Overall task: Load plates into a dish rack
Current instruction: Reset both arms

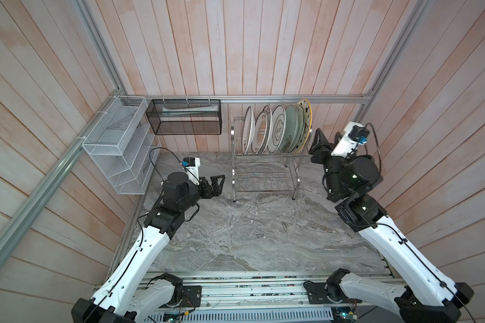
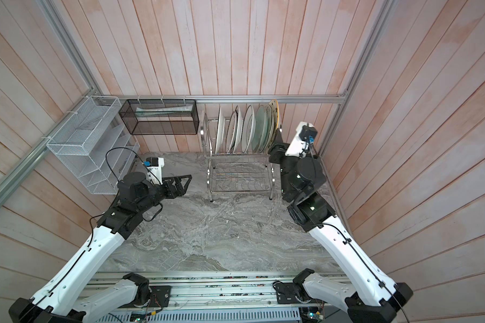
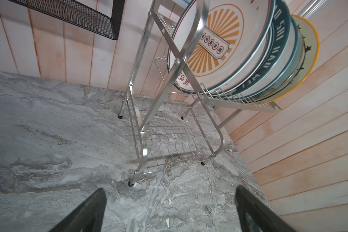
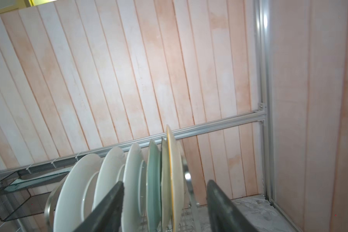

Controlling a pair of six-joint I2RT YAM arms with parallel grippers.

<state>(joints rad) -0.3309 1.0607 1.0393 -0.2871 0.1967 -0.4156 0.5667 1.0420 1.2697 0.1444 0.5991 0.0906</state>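
The steel dish rack [image 1: 263, 173] [image 2: 240, 179] stands at the back of the marble table. Several plates [image 1: 277, 131] [image 2: 247, 131] stand upright in its upper tier. An orange sunburst plate [image 3: 219, 40] is at the left end and the black-starred gold-rimmed plate [image 1: 305, 123] [image 4: 170, 170] at the right end. My left gripper [image 1: 221, 186] [image 3: 170, 188] hangs open well above the table, left of the rack, holding nothing. My right gripper [image 1: 315, 139] [image 4: 164, 181] is open just right of the rack's upper tier, level with the last plates, gripping nothing.
A white mesh organizer [image 1: 118, 151] hangs on the left wall, and a black mesh basket [image 1: 185, 117] hangs on the back rail beside the rack. Wooden plank walls close in the left, back and right. The marble tabletop [image 1: 249, 229] stretches in front of the rack.
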